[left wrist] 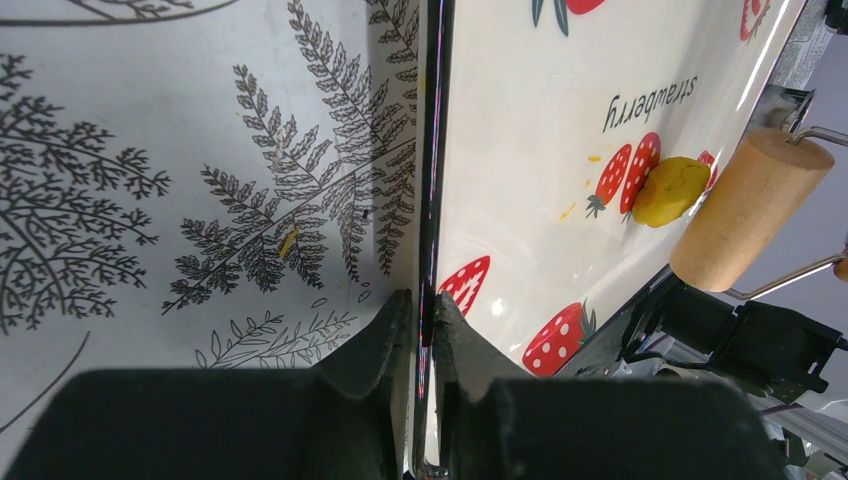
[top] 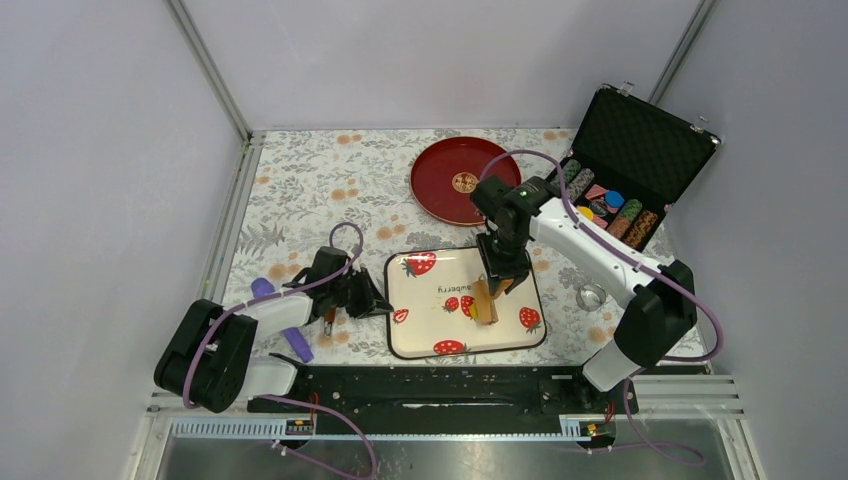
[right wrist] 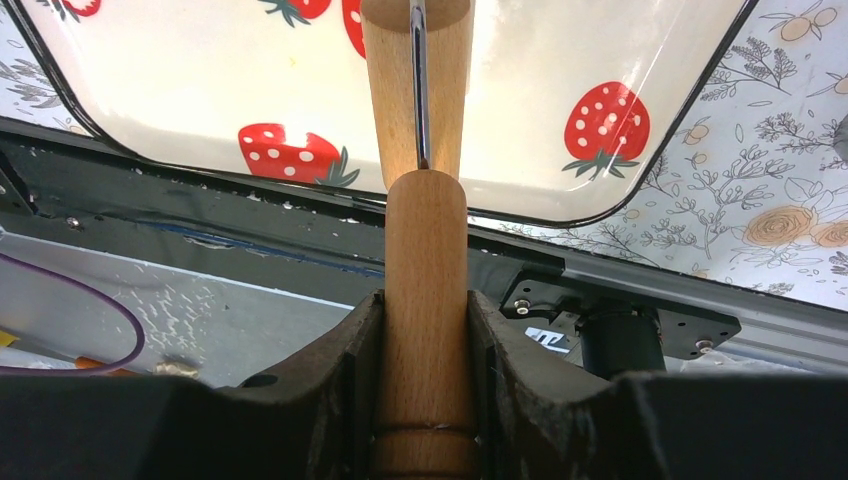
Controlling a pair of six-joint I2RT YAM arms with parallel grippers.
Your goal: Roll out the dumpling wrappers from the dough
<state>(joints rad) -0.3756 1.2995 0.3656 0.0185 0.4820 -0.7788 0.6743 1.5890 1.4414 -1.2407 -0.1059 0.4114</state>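
Rolling is barely starting: the right gripper, jaws part-closed, is clamping the wooden roller beside the unflattened dough, while the left gripper, nearly shut, is pinching the left rim of the strawberry tray.

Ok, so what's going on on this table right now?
A two-arm robot is set up to roll dough. The left gripper is shut on the left rim of the strawberry tray, apparently to steady it. The right gripper grips the handle of a small wooden roller, whose barrel is over the tray, right beside the yellow dough. The dough is a small rounded lump, so nothing has been rolled out yet.
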